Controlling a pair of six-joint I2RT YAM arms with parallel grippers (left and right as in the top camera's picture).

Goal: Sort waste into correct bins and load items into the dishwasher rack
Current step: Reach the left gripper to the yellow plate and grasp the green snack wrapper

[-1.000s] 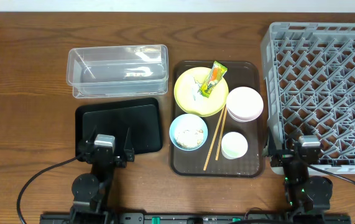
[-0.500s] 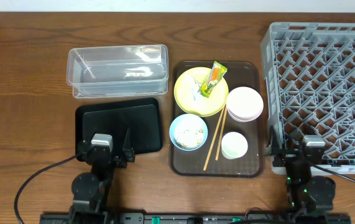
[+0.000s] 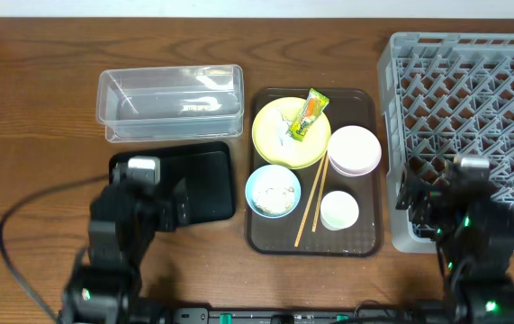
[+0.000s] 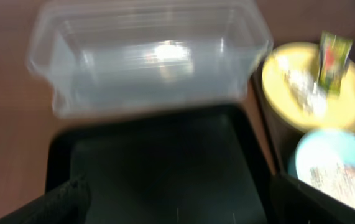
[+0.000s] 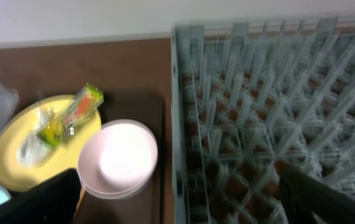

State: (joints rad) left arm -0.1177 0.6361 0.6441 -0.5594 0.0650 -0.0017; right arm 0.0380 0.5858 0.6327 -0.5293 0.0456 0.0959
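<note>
The surface (image 3: 40, 108) is brown wood with a dark, streaky grain. The tub (image 3: 171, 68) is clear and colourless, with white glints. The bin tray (image 3: 204, 189) is plain black; the serving tray (image 3: 275, 229) is dark brown. The plate (image 3: 270, 135) is yellow. On it, the wrapper (image 3: 307, 114) is green with an orange panel, and the paper (image 3: 284, 135) is white. One bowl (image 3: 354, 149) is pinkish white. The other bowl (image 3: 253, 180) is light blue and holds white scraps (image 3: 275, 193). The cup (image 3: 339, 211) is white and the chopsticks (image 3: 311, 200) are pale wood. The rack (image 3: 473, 90) is grey, patterned as a lattice grid. The left arm (image 3: 117, 225) and right arm (image 3: 477, 238) are black.
</note>
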